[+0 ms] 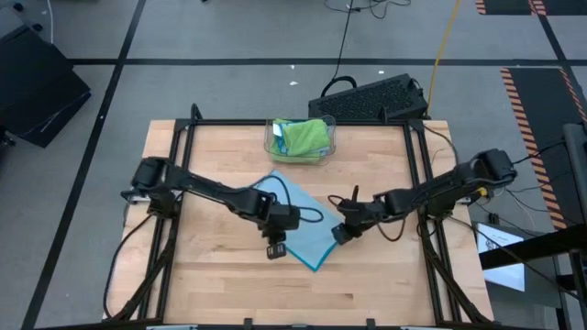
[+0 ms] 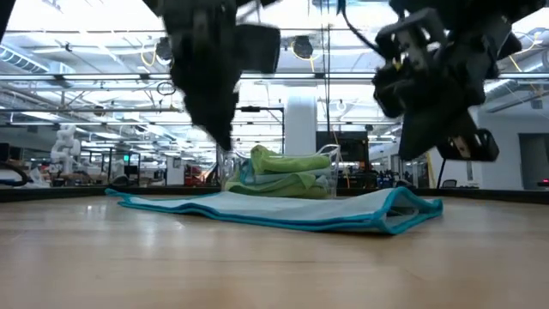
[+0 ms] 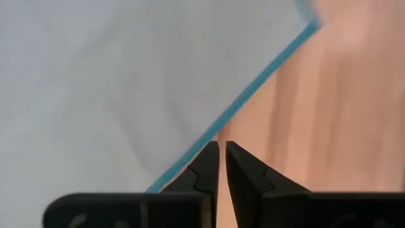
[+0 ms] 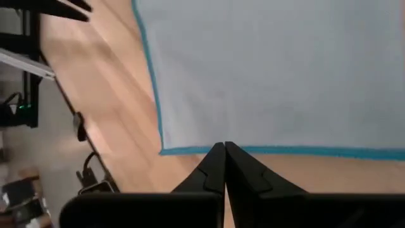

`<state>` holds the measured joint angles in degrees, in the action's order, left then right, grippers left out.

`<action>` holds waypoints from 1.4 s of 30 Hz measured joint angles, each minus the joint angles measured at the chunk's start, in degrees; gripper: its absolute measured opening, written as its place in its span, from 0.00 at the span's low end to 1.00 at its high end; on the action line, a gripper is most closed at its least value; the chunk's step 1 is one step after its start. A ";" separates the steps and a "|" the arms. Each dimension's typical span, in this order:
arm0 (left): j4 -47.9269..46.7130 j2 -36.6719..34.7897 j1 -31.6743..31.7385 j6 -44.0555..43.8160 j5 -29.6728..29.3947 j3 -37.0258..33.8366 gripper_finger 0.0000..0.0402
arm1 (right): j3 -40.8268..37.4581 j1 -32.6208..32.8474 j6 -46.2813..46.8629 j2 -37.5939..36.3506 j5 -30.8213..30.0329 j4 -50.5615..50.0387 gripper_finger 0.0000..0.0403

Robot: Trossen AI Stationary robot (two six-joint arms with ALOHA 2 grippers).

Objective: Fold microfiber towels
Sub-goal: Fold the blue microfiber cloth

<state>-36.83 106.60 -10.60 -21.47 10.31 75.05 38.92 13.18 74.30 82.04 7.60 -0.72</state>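
Light blue towel is spread flat mid-table, its long axis running diagonally, one corner pointing at the near edge; bare wood surrounds it. Left gripper and right gripper are held closed, empty, above its edges. Green towels are kept in the bin.

Light blue towel flat mid-table, green towels binned — far edge
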 joint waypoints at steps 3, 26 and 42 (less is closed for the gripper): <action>1.76 -3.77 -0.39 -1.44 -2.49 0.02 0.08 | 0.02 -0.48 -2.29 -3.56 0.02 -4.68 0.00; 26.27 9.80 -16.62 -0.65 -24.93 6.51 0.53 | -2.20 -7.97 -34.08 -13.29 6.09 -30.35 0.15; 27.19 18.17 -15.16 8.74 -26.26 9.01 0.55 | -3.58 -7.83 -29.02 -13.49 6.04 -30.40 0.15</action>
<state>-9.64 124.77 -25.76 -12.73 -15.94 84.05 35.33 5.34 45.28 68.55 13.64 -31.12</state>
